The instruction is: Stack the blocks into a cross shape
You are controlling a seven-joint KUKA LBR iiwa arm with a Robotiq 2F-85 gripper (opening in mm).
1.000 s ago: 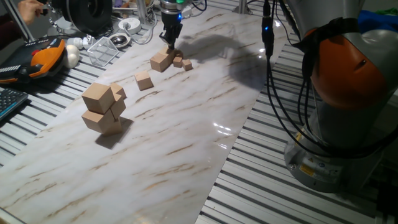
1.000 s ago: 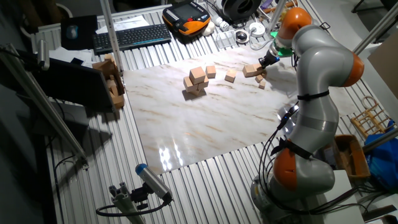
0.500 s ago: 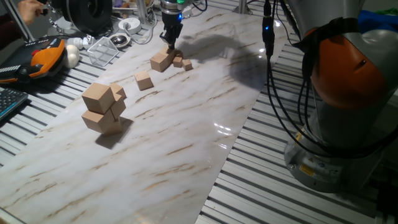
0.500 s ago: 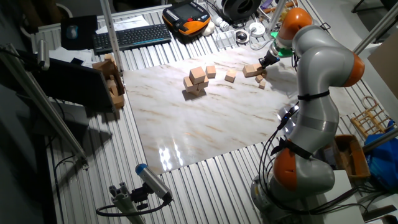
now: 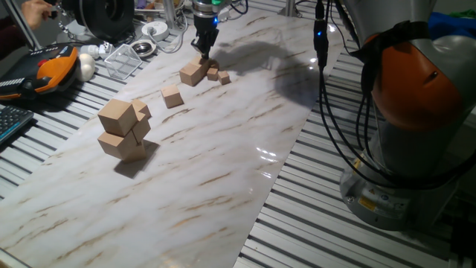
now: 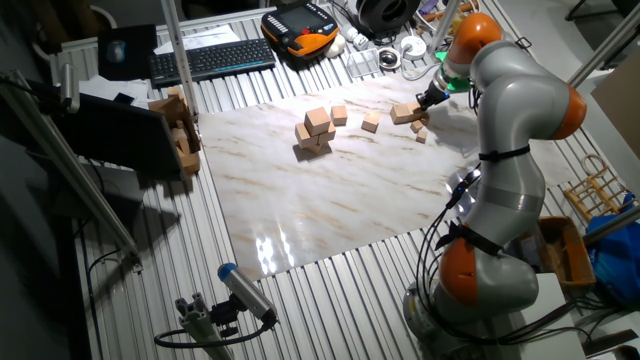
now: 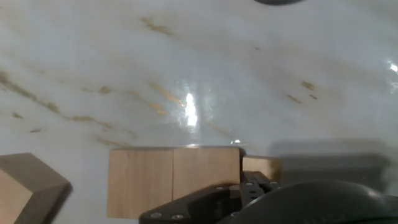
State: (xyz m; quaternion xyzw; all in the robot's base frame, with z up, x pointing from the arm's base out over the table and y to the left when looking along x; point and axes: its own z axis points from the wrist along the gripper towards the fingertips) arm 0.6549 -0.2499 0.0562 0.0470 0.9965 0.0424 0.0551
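Observation:
Two tan blocks [image 7: 174, 180] lie side by side, touching, on the marble sheet; the same pair shows at the far end [image 5: 192, 73] [image 6: 404, 113]. Another block [image 5: 172, 96] [image 6: 371, 121] lies alone nearer the middle. In the hand view a further tan block [image 7: 28, 186] sits at the lower left. My gripper [image 5: 203, 52] [image 6: 428, 98] hangs just behind the pair, its fingertips drawn to a narrow point with nothing held. Its dark fingers [image 7: 249, 199] fill the bottom of the hand view, right at the pair's near edge.
Tiny tan cubes [image 5: 213, 73] [image 5: 224, 77] [image 7: 261, 168] lie beside the pair. A pile of bigger tan cubes [image 5: 123, 130] [image 6: 315, 130] stands mid-sheet. A pendant [image 5: 52, 67], a keyboard [image 6: 210, 60] and clutter line the table's far side. The arm's base [image 5: 416, 112] stands at the right.

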